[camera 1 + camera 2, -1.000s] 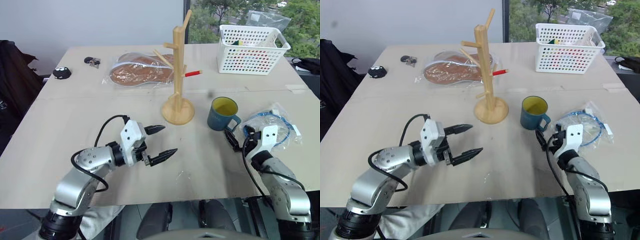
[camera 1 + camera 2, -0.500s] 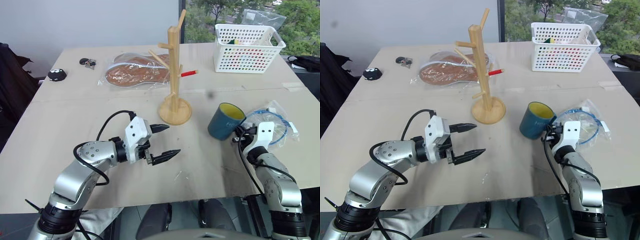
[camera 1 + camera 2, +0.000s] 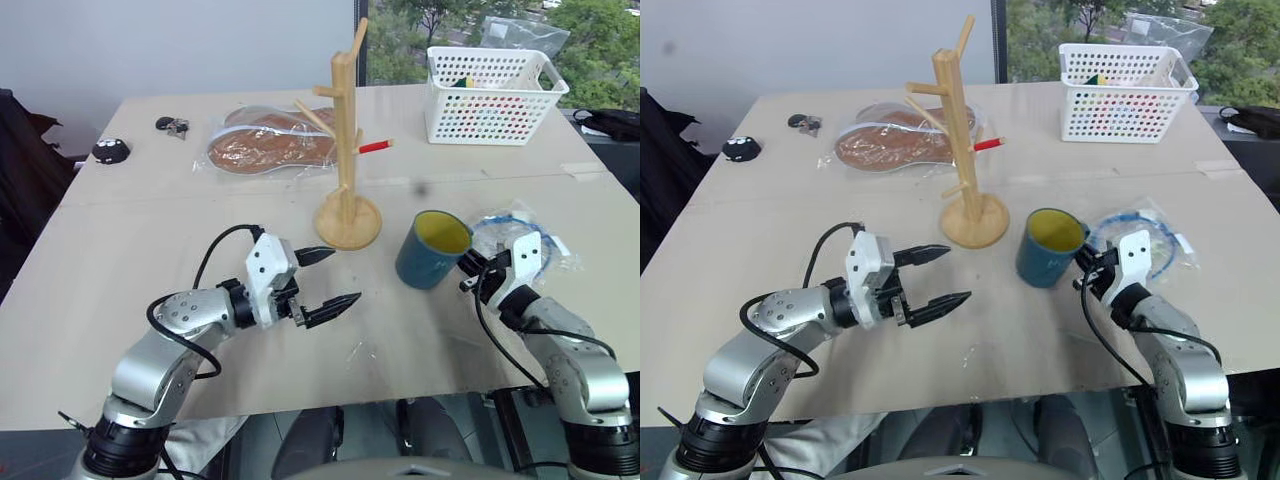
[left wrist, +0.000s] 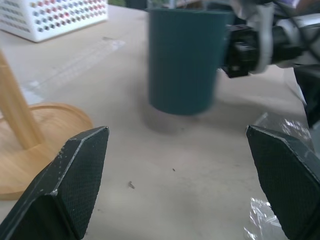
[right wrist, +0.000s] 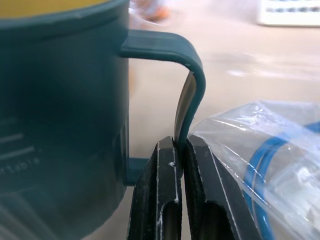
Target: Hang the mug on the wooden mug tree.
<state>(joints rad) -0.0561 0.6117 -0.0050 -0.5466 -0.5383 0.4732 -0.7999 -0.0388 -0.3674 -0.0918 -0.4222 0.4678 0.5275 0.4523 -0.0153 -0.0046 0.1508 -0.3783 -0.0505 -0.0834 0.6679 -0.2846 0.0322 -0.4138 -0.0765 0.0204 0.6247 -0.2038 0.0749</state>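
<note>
Right gripper (image 5: 179,150) pinches the mug (image 3: 428,248) handle, beside the wooden mug tree (image 3: 346,150).

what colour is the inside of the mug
Yellow inside the mug, teal-blue outside; it shows best in the right eye view.

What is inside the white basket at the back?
The white basket holds something yellow and colourful bits that show through its holes. Its wall covers most of them, so what they are cannot be told.

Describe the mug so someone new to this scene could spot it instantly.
Start at the wooden mug tree mid-table; the mug is just to its right, tilted, its handle pinched by the right gripper. It is teal outside and yellow inside, the one cup here.
</note>
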